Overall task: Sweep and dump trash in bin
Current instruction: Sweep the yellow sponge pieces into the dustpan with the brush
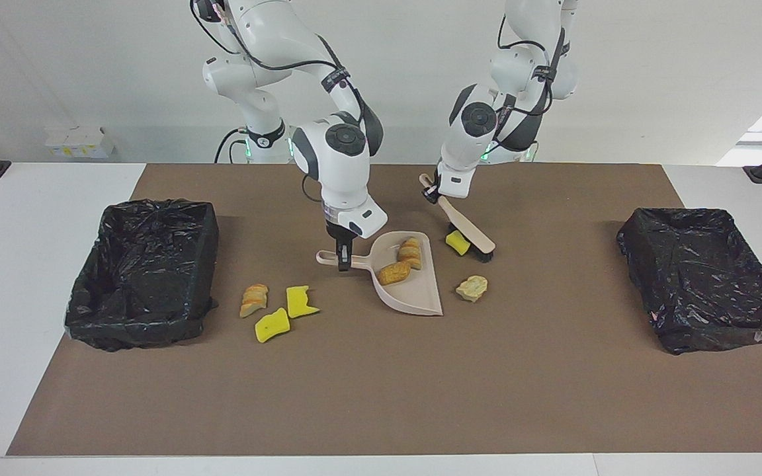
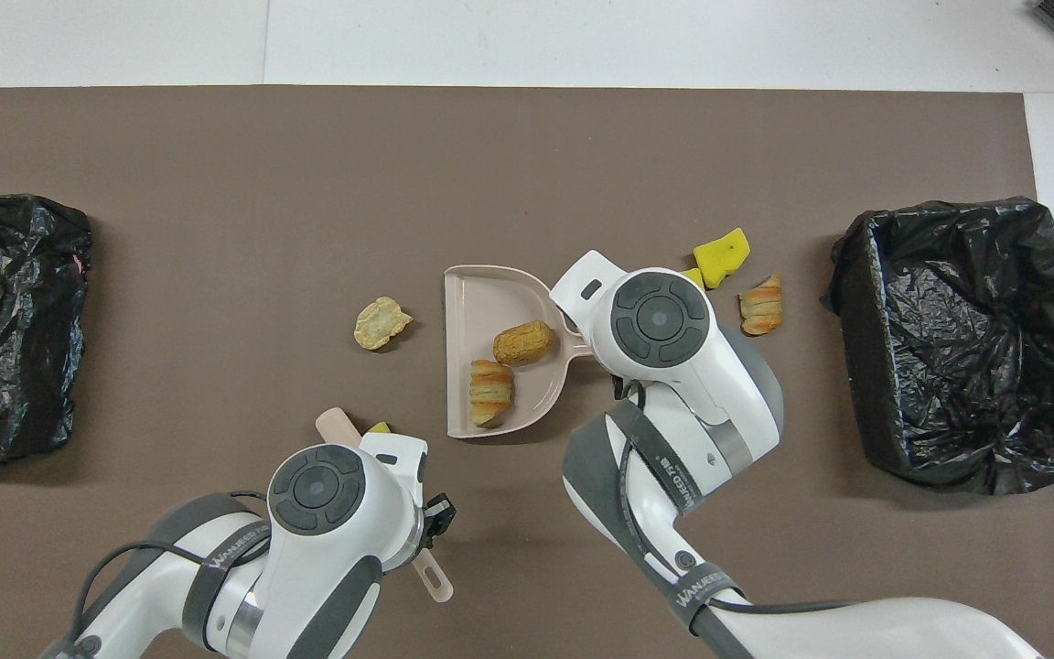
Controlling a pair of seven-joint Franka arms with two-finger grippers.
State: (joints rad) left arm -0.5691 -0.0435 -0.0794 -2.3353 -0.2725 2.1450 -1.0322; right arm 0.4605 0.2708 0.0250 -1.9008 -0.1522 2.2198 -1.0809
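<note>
My right gripper (image 1: 343, 263) is shut on the handle of the beige dustpan (image 1: 421, 297), which lies on the mat with its mouth toward the left arm's end. Two brown bread pieces (image 1: 409, 251) (image 1: 394, 272) lie in the pan. My left gripper (image 1: 432, 193) is shut on the handle of the brush (image 1: 467, 231), whose bristles touch the mat beside a yellow sponge chunk (image 1: 458, 242). A tan scrap (image 1: 472, 288) lies just off the pan's mouth. A striped bread piece (image 1: 253, 299) and two yellow sponges (image 1: 301, 301) (image 1: 271, 325) lie toward the right arm's end.
Two bins lined with black bags stand on the brown mat, one at the right arm's end (image 1: 146, 271) and one at the left arm's end (image 1: 705, 284). The overhead view shows the pan (image 2: 481, 293) and both bins (image 2: 5, 320) (image 2: 966, 339).
</note>
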